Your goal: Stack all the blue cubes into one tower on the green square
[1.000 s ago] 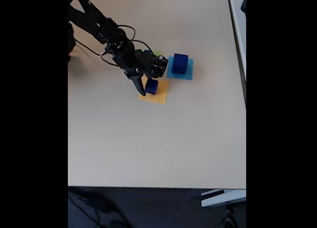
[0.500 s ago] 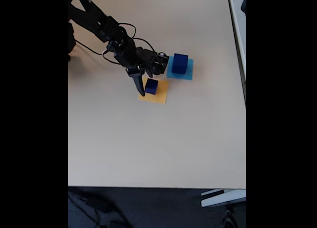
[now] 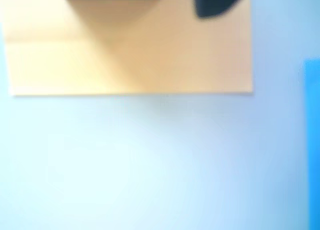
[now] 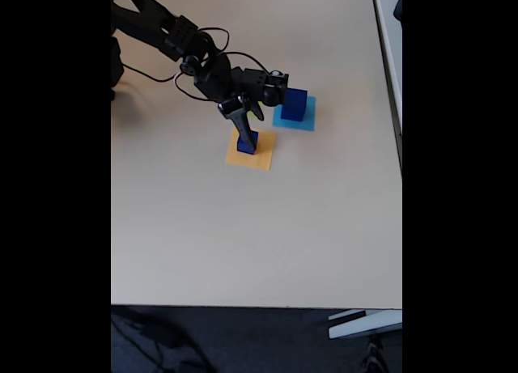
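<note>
fixed view: high, looking down, far | wrist view: close, blurred | shared: orange square (image 4: 250, 152) (image 3: 130, 45)

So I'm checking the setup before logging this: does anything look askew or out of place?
Nothing looks damaged or spilled. The orange-yellow paper square lies slightly rotated against the cyan-blue paper square, and both dark-blue cubes sit on those sheets, not on a green one.

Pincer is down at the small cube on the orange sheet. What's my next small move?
Probably raise the open pincer away from the small blue cube and move toward the larger one. In the fixed view a finger reaches down right beside that cube on the orange sheet, but the pincer is open. The larger blue cube waits on the cyan sheet.
</note>
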